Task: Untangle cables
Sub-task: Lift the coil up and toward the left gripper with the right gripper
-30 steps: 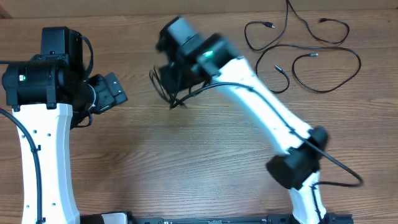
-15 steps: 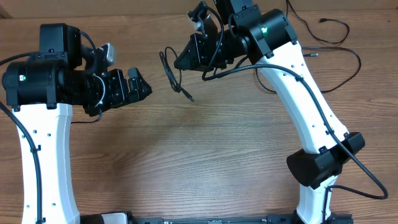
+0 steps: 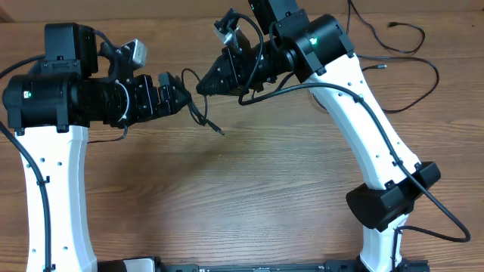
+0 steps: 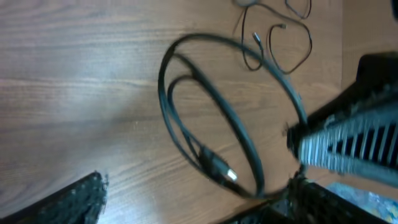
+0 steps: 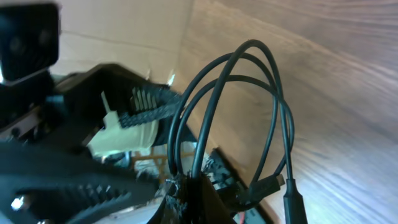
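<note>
Above the table (image 3: 249, 196), the right gripper (image 3: 205, 85) pinches a black cable (image 4: 214, 167). The left gripper (image 3: 181, 95) faces it, fingers spread

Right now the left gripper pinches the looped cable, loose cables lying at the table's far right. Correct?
No. The right gripper pinches the looped cable, per the right wrist view; the left gripper is open. Loose cables do lie far right.

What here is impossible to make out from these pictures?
- Overhead: whether the left gripper touches the looped cable; the right gripper crowds it.
- Right wrist: the jaws' grip point, cut off by the bottom edge.
- Overhead: loose cables run off the top edge.
</note>
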{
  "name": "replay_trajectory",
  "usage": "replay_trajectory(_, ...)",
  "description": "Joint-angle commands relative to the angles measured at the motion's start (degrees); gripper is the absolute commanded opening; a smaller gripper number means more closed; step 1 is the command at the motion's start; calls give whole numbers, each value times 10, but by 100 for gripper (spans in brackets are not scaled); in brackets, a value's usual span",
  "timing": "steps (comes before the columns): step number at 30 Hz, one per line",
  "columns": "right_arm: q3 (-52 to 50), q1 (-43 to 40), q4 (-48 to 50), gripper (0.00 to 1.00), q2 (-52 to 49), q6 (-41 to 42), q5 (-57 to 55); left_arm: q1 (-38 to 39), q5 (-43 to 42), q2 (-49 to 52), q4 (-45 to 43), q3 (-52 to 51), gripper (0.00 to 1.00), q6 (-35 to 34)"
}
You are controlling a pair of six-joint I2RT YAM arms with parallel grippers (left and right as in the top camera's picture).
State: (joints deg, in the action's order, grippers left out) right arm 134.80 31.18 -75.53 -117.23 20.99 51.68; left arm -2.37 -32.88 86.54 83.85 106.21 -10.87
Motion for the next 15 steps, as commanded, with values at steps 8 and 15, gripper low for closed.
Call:
replay_trajectory(8, 10, 8, 2, 4, 7, 0, 42, -2, 5, 3, -32, -1, 83, -43)
replay_trajectory(15, 10, 19, 3, 4, 7, 1, 42, 7, 5, 4, -50, -1, 71, -78)
